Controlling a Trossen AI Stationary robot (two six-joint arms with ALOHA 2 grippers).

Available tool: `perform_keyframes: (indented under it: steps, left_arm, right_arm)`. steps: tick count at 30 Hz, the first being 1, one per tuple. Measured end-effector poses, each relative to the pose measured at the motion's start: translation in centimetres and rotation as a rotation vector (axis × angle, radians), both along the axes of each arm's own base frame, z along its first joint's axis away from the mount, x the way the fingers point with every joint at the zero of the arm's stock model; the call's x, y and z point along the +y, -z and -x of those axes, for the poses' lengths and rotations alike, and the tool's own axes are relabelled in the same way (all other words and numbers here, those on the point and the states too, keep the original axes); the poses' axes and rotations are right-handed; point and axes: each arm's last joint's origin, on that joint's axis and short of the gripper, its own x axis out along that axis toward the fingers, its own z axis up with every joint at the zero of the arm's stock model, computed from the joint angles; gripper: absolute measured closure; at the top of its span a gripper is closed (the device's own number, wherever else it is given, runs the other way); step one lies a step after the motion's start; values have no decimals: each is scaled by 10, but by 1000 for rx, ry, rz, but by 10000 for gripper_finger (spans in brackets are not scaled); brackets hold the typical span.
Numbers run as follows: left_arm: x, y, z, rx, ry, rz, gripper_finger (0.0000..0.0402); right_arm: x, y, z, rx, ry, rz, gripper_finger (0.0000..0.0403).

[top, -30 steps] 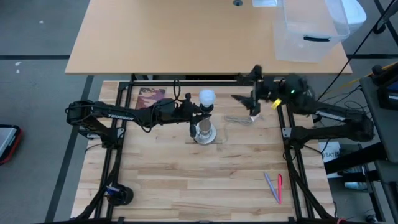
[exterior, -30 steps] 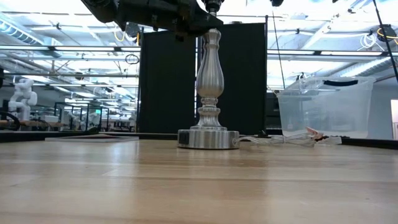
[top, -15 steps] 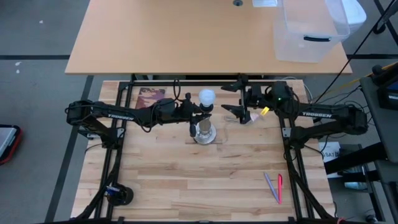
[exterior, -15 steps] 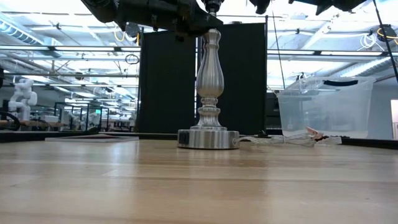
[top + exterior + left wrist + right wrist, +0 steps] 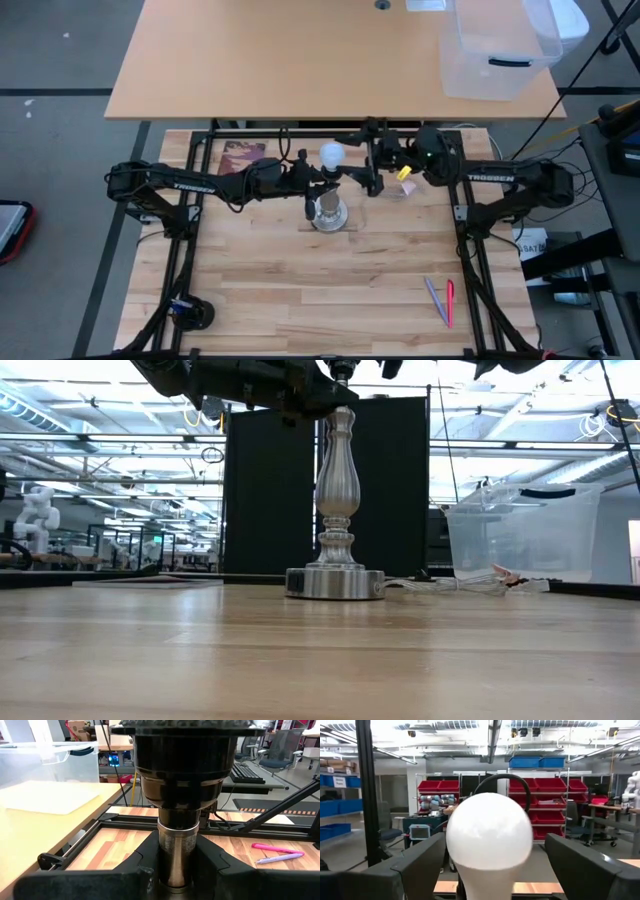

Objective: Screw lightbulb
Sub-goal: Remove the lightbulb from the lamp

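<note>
The lightbulb (image 5: 332,156), with a frosted white globe, stands upright on top of the dark socket (image 5: 182,760) of the silvery lamp stand (image 5: 337,490). The stand's round base (image 5: 328,214) rests on the table. My left gripper (image 5: 320,186) reaches in from the table's left and is shut on the stand just under the socket. My right gripper (image 5: 352,158) is open at bulb height on the bulb's right. In the right wrist view its fingers (image 5: 420,865) stand on either side of the globe (image 5: 489,832) without touching it. My left gripper pinches the stand's metal neck (image 5: 175,855), right below the dark socket, between its two fingers (image 5: 145,870). The fingers come level from the table's left and lie across the neck. The stand is upright with its base on the table.
The stand's cord (image 5: 380,190) runs along the table toward the right. A pink and a purple pen (image 5: 441,300) lie near the right front. A dark reddish booklet (image 5: 240,155) lies at the far left. A clear bin (image 5: 495,50) stands on the far table.
My right gripper has swung from the table's far right toward the left and turned to face the bulb, ending with its fingers on either side of the globe. The left gripper, the stand and the bulb have kept still.
</note>
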Motion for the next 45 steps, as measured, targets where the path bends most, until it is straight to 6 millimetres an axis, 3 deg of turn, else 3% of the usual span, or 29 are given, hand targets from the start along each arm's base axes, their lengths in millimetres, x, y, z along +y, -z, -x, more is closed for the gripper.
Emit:
perform_keyframes:
  steps: [12,20,28,45]
  left_arm:
    - [0,0,0,0,-1,2,329]
    - [0,0,0,2,-2,4,329]
    - [0,1,0,9,4,2,329]
    - [3,1,1,14,175,11,329]
  right_arm:
    - [7,-5,-36,39,-46,5,67]
    - [11,-10,-48,63,-44,-16,77]
    - [12,-8,-50,75,-46,-17,167]
    - [11,-12,-37,145,-185,69,167]
